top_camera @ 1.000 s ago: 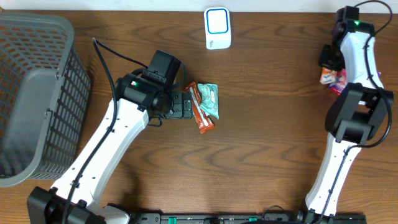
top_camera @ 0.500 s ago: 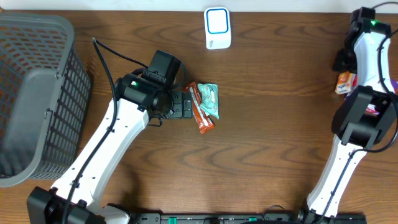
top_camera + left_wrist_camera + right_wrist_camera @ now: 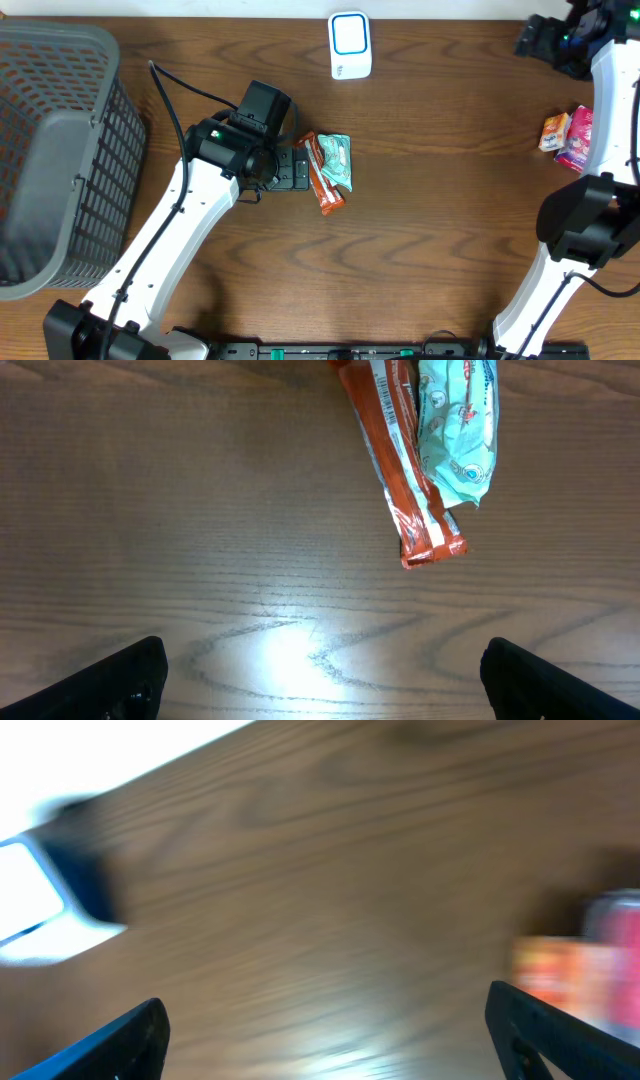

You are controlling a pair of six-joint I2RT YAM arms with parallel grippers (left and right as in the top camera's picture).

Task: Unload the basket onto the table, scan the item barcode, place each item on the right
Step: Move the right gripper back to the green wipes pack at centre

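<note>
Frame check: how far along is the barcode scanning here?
Done: nothing visibly scanned. In hand: nothing; left gripper and right gripper are open. Remaining: orange bar and teal packet lie by the left gripper, away from the scanner; pick one, present its barcode.

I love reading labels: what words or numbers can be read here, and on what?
Nothing can be quoted.
Orange wrapper: small print on a white strip, too small to read.
Teal packet: printing, too blurred to read.
Scanner: no text readable.
Packets at right: too small to read.
</note>
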